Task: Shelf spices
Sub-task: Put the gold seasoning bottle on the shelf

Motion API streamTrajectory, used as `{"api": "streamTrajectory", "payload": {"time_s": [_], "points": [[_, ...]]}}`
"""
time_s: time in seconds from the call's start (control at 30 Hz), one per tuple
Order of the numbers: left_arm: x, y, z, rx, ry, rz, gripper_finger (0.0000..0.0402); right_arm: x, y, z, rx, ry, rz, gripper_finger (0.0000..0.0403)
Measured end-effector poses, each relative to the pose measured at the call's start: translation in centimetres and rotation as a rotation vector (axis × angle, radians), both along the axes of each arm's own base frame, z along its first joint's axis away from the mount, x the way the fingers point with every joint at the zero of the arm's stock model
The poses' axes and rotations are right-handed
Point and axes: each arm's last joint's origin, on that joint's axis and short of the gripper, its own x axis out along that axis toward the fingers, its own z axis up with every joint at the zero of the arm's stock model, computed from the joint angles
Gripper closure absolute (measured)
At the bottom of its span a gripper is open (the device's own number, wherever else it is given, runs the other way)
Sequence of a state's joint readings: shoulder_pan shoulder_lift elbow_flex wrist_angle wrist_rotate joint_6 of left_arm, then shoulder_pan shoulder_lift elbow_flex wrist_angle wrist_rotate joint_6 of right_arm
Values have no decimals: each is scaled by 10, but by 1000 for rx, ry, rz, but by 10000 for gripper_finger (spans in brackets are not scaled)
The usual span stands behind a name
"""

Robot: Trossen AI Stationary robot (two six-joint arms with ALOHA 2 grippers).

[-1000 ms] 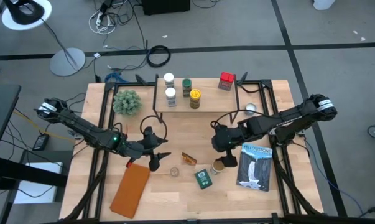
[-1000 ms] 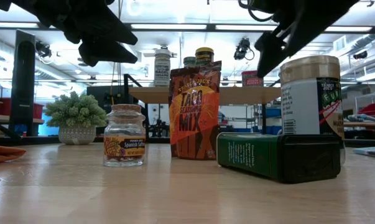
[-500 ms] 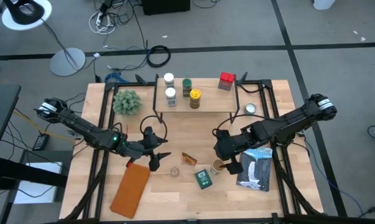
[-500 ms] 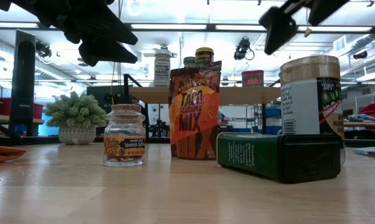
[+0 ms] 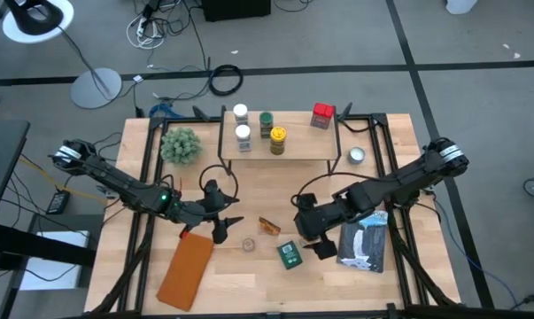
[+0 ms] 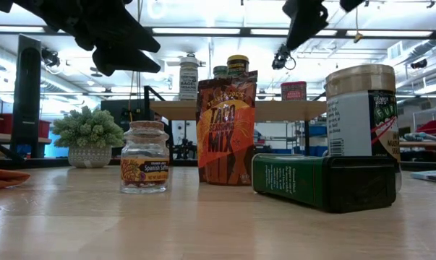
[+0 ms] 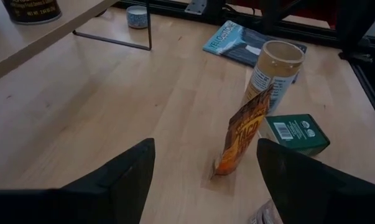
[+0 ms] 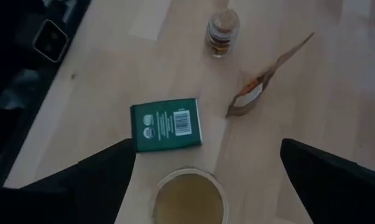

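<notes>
Both grippers are open and touch nothing. My right gripper (image 5: 313,235) (image 8: 206,162) hovers over the tan-lidded jar (image 8: 188,199) (image 6: 361,108), one finger on either side above it; the gripper hides the jar in the high view. Beside the jar a dark green tin (image 5: 290,255) (image 8: 166,124) lies flat. An amber taco packet (image 5: 269,226) (image 7: 243,134) and a small glass jar (image 5: 248,243) (image 6: 144,157) stand upright. My left gripper (image 5: 227,226) (image 7: 206,180) hangs above the table left of the packet. The shelf (image 5: 293,151) carries several jars and a red box (image 5: 322,115).
A blue-and-white book (image 5: 362,239) lies right of the right gripper. A brown pad (image 5: 185,270) lies at the near left. A potted plant (image 5: 181,144) stands left of the shelf, and a small tin (image 5: 356,155) stands to its right.
My right gripper has moved toward the table's near-left, from beside the book to a spot over the tan-lidded jar, and it has stayed open. The jar showed in the high view before; the gripper now covers it. The spices have not moved.
</notes>
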State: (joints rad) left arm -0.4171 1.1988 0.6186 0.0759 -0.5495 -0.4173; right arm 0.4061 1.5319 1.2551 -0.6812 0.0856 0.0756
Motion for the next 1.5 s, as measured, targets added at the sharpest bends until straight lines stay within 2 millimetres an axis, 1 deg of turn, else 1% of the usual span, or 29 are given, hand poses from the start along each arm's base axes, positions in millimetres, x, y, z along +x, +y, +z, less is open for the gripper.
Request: {"api": "streamTrajectory", "payload": {"time_s": [0.13, 0.43, 0.57, 0.63, 0.8, 0.93, 1.1, 1.17, 1.23, 1.4, 1.5], "points": [[0, 0, 0, 16, 3, -7, 114, 1, 1, -9, 15, 67, -55, 4], [0, 0, 0, 18, 4, -9, 114, -1, -1, -10, 49, 102, -104, 7], [0, 0, 0, 18, 5, -10, 114, -2, -1, -19, 20, 171, -93, 15], [0, 0, 0, 17, 3, -10, 114, 1, 1, -24, 5, 179, -76, 19], [0, 0, 0, 17, 5, -12, 114, 10, 5, -45, -46, 241, -20, 28], [0, 0, 0, 16, 5, -12, 114, 12, 6, -61, -73, 320, 17, 30], [0, 0, 0, 16, 4, -12, 114, 14, 7, -65, -83, 332, 50, 32], [0, 0, 0, 16, 4, -12, 114, 14, 7, -65, -87, 331, 58, 40], [0, 0, 0, 16, 4, -12, 114, 13, 7, -65, -90, 337, 59, 58], [0, 0, 0, 16, 4, -12, 114, 12, 6, -66, -95, 348, 59, 127], [0, 0, 0, 16, 5, -12, 114, 12, 6, -66, -95, 349, 59, 131]]}}
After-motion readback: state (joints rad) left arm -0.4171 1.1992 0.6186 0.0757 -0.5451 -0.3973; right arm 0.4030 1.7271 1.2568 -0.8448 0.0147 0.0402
